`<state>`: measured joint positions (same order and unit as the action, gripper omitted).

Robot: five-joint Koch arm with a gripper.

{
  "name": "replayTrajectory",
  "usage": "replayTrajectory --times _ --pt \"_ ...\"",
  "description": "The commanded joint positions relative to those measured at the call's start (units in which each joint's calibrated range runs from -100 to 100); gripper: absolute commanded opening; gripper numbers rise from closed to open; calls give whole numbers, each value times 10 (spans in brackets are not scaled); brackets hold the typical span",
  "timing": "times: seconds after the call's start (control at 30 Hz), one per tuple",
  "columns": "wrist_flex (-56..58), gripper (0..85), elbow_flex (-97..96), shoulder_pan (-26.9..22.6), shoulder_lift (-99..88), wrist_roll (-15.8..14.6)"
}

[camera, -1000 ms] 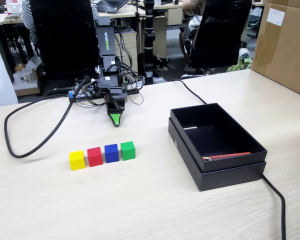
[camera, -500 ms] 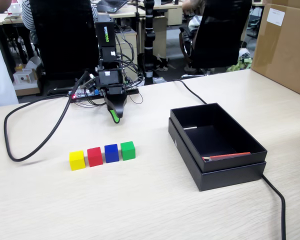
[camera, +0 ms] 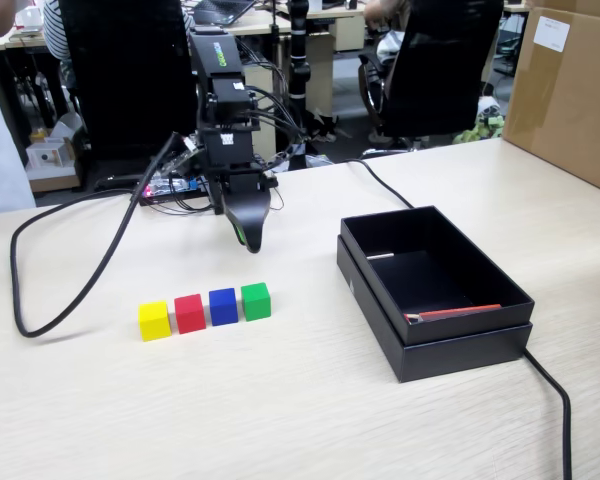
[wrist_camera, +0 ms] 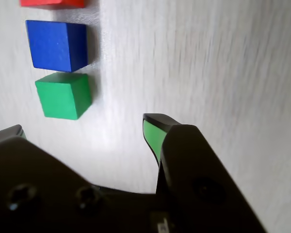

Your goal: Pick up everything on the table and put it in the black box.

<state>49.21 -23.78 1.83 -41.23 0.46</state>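
Note:
Four small cubes stand in a row on the pale wood-grain table (camera: 280, 400): yellow (camera: 154, 320), red (camera: 189, 312), blue (camera: 223, 306), green (camera: 256, 300). My gripper (camera: 248, 240) hangs above the table just behind the green cube, not touching it. In the wrist view the gripper (wrist_camera: 82, 127) is open and empty, with bare table between its green-padded fingers (wrist_camera: 153, 136); the green cube (wrist_camera: 63, 94), the blue cube (wrist_camera: 57, 45) and an edge of the red cube (wrist_camera: 52, 3) lie ahead. The black box (camera: 400, 240) sits to the right, open, with a red strip (camera: 458, 313) inside.
Black cables (camera: 90, 270) loop across the table on the left, and another (camera: 550, 390) runs past the box to the front right. A big brown carton (camera: 570, 90) stands at the back right. Office chairs stand behind the table.

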Motion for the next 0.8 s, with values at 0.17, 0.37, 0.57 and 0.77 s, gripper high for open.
replayTrajectory --times 0.17,0.37,0.57,0.77 --pt "19 471 164 0 185 3" --pt "35 449 227 2 282 5" --pt "35 422 248 6 326 5" --pt "35 328 270 7 346 5"
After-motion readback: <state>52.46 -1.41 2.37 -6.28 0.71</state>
